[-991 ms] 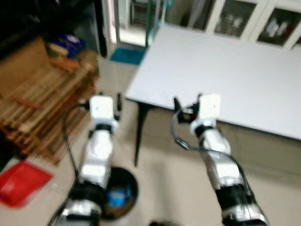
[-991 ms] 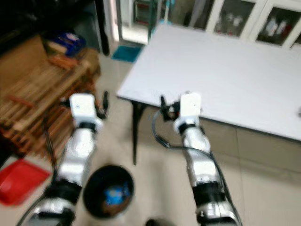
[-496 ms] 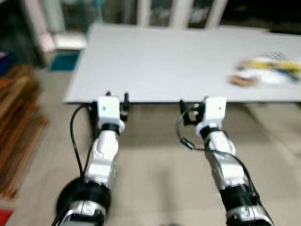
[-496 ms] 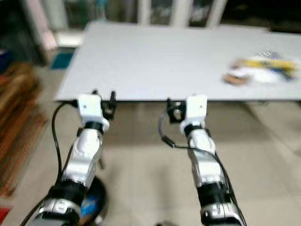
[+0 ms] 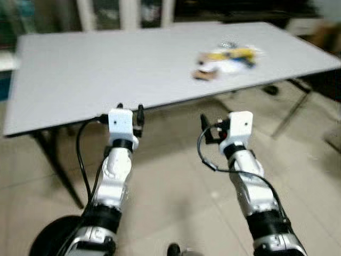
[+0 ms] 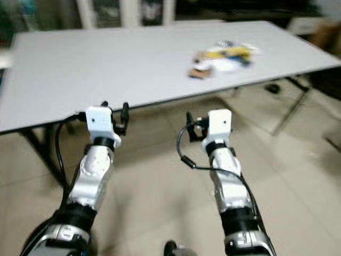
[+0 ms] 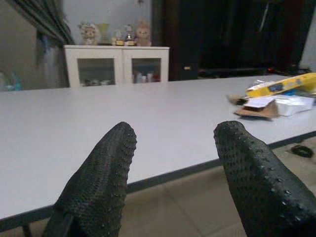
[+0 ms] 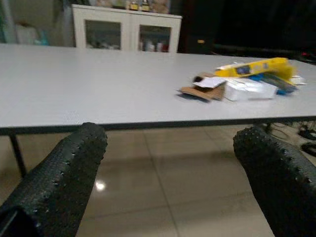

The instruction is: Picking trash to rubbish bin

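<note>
Swinging right, the camera now frames the trash in the upper middle of the left eye view, where half a second ago it sat at the upper right edge; both arms hold the same raised pose. In this view the trash, a yellow packet with white and brown scraps, lies on the grey surface, well apart from both tools. Left tool sits at the surface's near edge, centre left; right tool is centre right, over the tiled floor. A dark round bin shows at the lower left corner.

Right eye view: same scene, blurred.

Left wrist view: the two black fingers stand released, a wide gap between them, level with the surface edge; the trash lies at the middle right, a white cabinet behind.

Right wrist view: the fingers are spread wide, empty, below the surface edge; the trash sits at upper right.
</note>
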### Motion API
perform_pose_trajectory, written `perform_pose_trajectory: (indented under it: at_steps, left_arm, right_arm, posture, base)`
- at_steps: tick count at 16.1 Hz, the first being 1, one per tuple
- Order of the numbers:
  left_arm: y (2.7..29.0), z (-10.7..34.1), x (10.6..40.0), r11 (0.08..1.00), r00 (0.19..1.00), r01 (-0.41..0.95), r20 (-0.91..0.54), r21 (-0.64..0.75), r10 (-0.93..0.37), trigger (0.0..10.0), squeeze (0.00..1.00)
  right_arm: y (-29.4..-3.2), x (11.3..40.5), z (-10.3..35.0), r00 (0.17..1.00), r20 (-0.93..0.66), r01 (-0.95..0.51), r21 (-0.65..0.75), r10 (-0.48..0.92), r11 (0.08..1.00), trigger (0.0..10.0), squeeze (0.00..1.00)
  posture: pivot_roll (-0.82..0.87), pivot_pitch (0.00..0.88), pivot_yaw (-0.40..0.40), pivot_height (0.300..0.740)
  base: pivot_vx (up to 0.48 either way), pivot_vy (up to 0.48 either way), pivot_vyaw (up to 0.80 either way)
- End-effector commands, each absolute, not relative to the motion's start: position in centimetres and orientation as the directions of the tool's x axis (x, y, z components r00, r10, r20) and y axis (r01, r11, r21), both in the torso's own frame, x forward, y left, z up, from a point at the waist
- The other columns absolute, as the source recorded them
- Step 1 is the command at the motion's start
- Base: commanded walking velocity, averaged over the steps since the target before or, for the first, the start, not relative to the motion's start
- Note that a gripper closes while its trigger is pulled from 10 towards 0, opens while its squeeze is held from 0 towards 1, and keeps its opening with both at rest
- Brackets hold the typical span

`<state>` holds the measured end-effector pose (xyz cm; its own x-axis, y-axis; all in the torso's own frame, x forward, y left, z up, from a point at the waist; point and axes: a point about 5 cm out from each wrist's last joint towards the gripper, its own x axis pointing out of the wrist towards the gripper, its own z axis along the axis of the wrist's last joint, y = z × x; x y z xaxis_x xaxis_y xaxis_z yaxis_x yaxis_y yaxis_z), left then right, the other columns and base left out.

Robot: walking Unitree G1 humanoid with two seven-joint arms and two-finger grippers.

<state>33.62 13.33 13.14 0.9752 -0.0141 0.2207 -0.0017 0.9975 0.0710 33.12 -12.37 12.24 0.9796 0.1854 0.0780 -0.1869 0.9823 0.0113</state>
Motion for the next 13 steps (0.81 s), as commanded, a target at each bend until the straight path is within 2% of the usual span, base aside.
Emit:
perform_pose_trajectory:
  at_steps: [1,7,13]
  left_arm:
    - [13.44,13.16,33.65,0.998,0.976,-0.014,0.217,0.061,0.000,10.0,0.00]
    - [13.64,12.77,33.69,0.997,0.983,-0.031,0.181,0.066,0.018,10.0,0.00]
    - [13.88,12.84,33.85,0.996,0.984,-0.044,0.173,0.071,0.031,10.0,0.00]
  right_arm:
    - [-12.22,33.03,12.08,0.978,0.074,-0.196,0.018,0.194,0.980,10.0,0.00]
    - [-12.09,32.84,12.27,0.973,0.092,-0.211,-0.004,0.210,0.978,10.0,0.00]
    - [-12.30,33.00,12.11,0.978,0.080,-0.194,0.011,0.192,0.981,10.0,0.00]
  posture:
    - [-0.02,0.046,-0.056,0.740]
    - [-0.02,0.046,-0.054,0.740]
    - [-0.02,0.044,-0.053,0.740]
  base:
    - [0.000,0.000,0.00]
    - [0.000,0.000,0.00]
    - [0.262,0.000,0.00]
